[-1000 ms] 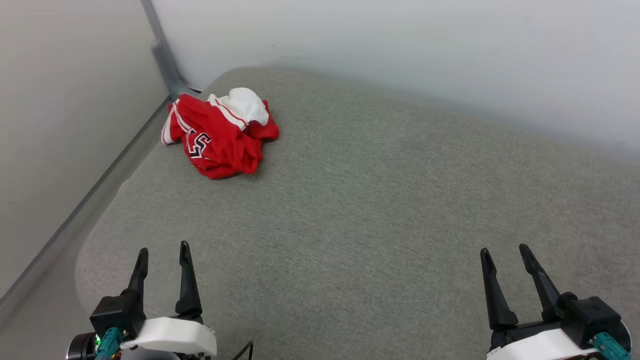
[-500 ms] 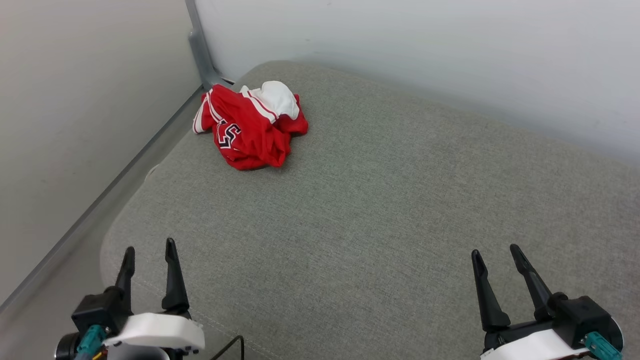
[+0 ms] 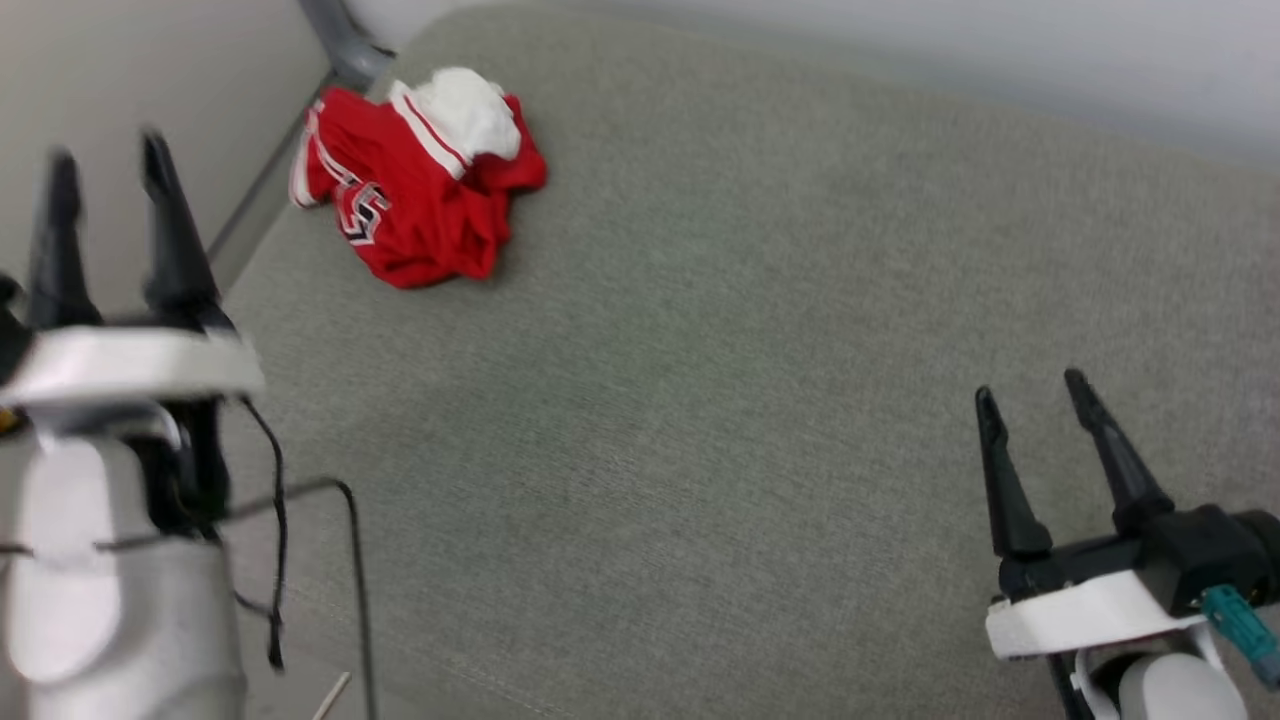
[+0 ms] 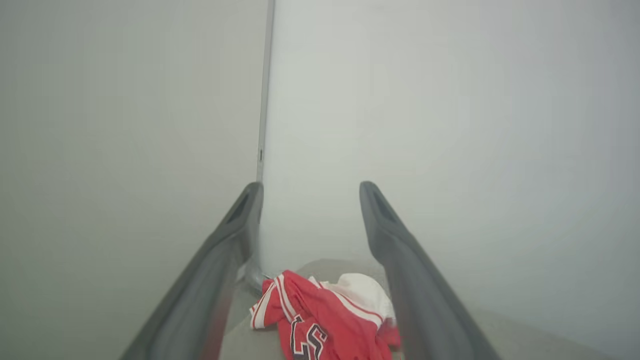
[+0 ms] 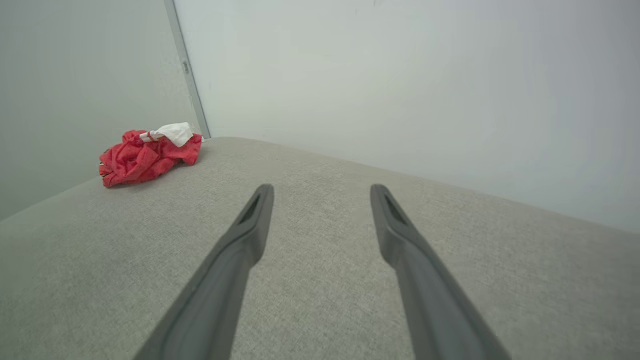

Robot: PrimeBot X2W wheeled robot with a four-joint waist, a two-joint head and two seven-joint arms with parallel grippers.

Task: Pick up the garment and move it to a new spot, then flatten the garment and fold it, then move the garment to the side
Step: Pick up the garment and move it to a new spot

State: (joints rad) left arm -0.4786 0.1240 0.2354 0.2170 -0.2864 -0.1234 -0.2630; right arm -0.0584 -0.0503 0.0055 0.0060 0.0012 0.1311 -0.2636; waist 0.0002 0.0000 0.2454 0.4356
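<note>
The left claw (image 3: pixel 105 152) stands at 9 o'clock of the head view, blurred, above its pale forearm (image 3: pixel 100 560). It points toward 12 and gapes wide with nothing in it. The right claw (image 3: pixel 1030 385) sits at 4 o'clock, leaning toward 11, equally wide and bare, over the grey bench (image 3: pixel 700 350). One garment (image 3: pixel 410 200), red with a white sleeve, lies crumpled at the bench's 11 o'clock corner, well apart from both claws. There are two claws, with two dark fingers (image 3: pixel 1005 480) each.
</note>
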